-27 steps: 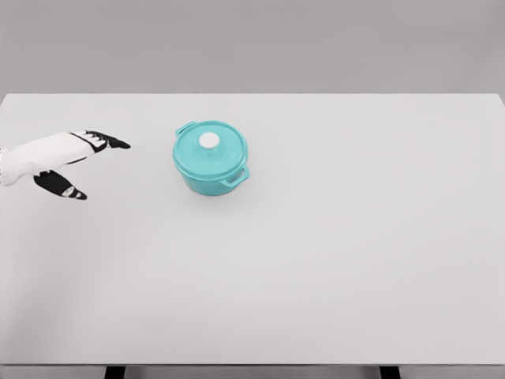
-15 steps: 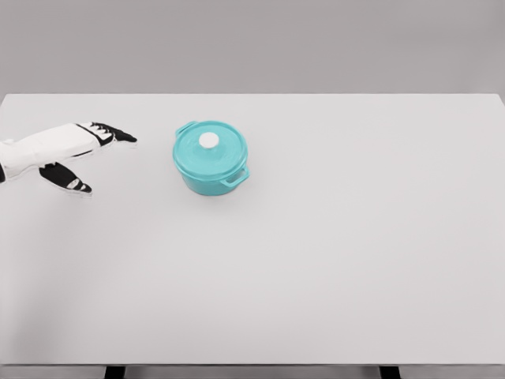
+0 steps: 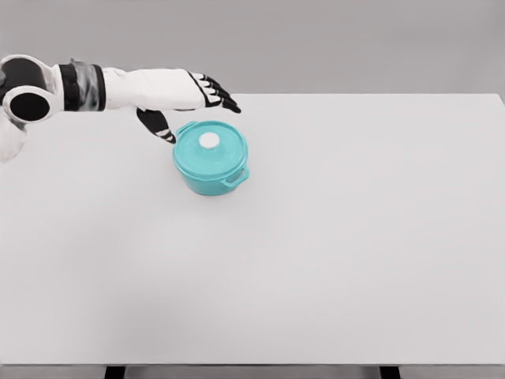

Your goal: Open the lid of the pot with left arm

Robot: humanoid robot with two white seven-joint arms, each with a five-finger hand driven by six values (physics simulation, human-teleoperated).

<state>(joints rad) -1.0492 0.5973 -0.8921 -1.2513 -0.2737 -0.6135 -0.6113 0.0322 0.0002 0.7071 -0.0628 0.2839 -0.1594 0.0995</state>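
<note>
Pot sat upright left of centre on surface, lid on, handles running back-left to front-right. Left hand hovered just behind-left, fingers spread, holding nothing.

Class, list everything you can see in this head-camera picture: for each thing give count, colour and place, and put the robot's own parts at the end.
pot: one, teal, with side handles, standing on the table left of centre toward the far edge.
lid: one, teal, resting on the pot, closed.
knob: one, white, at the middle of the lid.
table: one, white, filling most of the view; two dark legs show at the bottom edge.
wall: grey, behind the table.
left arm: one, white with dark joints, coming in from the upper left.
left hand: one, white with black fingers, spread, at the pot's upper left, holding nothing.
</note>
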